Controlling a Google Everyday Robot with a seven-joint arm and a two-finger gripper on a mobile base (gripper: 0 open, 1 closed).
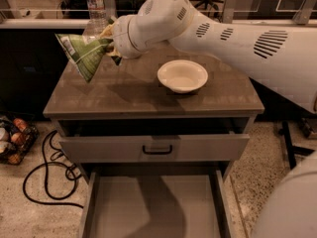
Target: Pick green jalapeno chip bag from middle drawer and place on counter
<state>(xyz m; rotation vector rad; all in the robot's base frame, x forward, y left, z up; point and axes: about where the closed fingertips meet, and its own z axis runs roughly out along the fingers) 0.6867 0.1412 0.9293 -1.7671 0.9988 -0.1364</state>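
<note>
The green jalapeno chip bag (81,53), crinkled with pale stripes, hangs in the air over the far left part of the counter (143,95). My gripper (110,39) is opening at the bag's right end, above the counter's left edge. The arm reaches in from the right. The middle drawer (153,207) is pulled out at the bottom of the view, and its flat grey bottom is bare.
A white bowl (182,76) sits on the counter right of centre. A clear water bottle (96,6) stands behind the bag. The drawer front with black handle (157,149) sits slightly out above the open drawer. Black cables (44,177) and a basket (12,143) lie on the floor at left.
</note>
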